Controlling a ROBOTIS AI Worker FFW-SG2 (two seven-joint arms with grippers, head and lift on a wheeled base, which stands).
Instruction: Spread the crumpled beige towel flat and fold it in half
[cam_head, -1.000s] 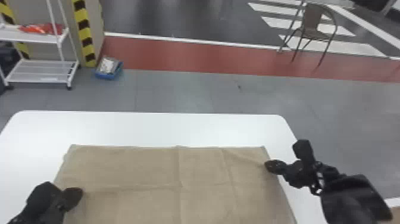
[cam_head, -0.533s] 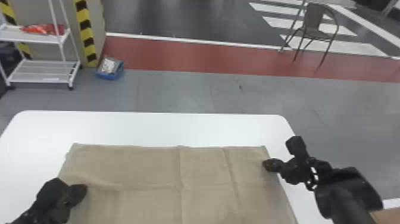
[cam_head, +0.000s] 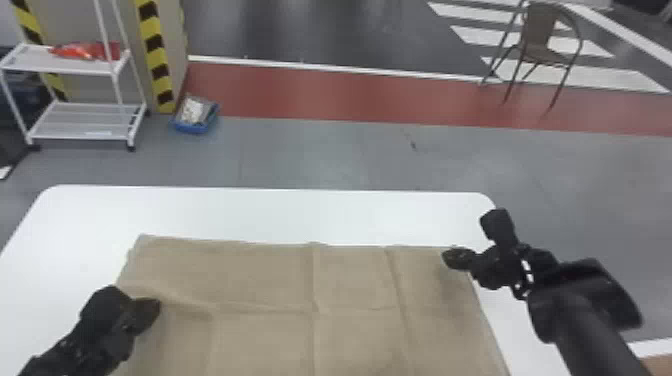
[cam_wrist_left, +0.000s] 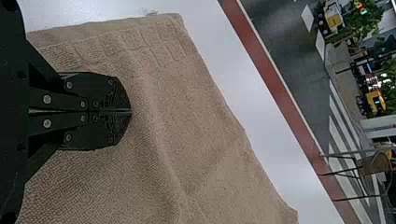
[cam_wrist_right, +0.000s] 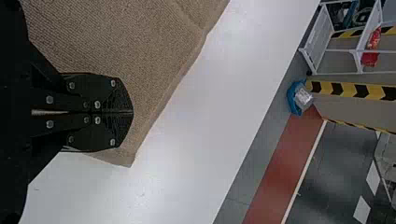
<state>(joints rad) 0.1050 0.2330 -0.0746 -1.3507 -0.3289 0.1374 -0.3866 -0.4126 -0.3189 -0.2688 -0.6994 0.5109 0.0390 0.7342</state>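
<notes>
Now, across the grey floor (cam_head: 310, 155), a red band is seen running beyond the white table (cam_head: 250, 212), its far corners rounded. On that table the beige towel (cam_head: 260, 280) is spread almost flat, crossed by creases and a raised fold at its left side; its near part is cut off by the head view's lower edge. In the left wrist view a woven band of squares (cam_wrist_left: 126, 44) is picked out along one edge, while the long creases are better followed from the head.

Over the towel's left side the left gripper (cam_head: 150, 312) is held, and by its far right corner the right gripper (cam_head: 452, 257); patches of cloth are hidden by both. Seen from its own wrist, the left gripper (cam_wrist_left: 130, 112) has its fingers pressed together; the right gripper (cam_wrist_right: 133, 112) is likewise closed up, with the towel's corner just beside it.

Behind, a white rack (cam_head: 75, 122) is placed at the left by a striped column (cam_head: 155, 60), a brown chair (cam_head: 542, 52) at the right. A blue bin (cam_head: 192, 127) is set on the floor near the rack, and on the rack's upper shelf a red packet (cam_head: 87, 51) is laid. Greenery (cam_wrist_left: 357, 21) is caught in the left wrist view.
</notes>
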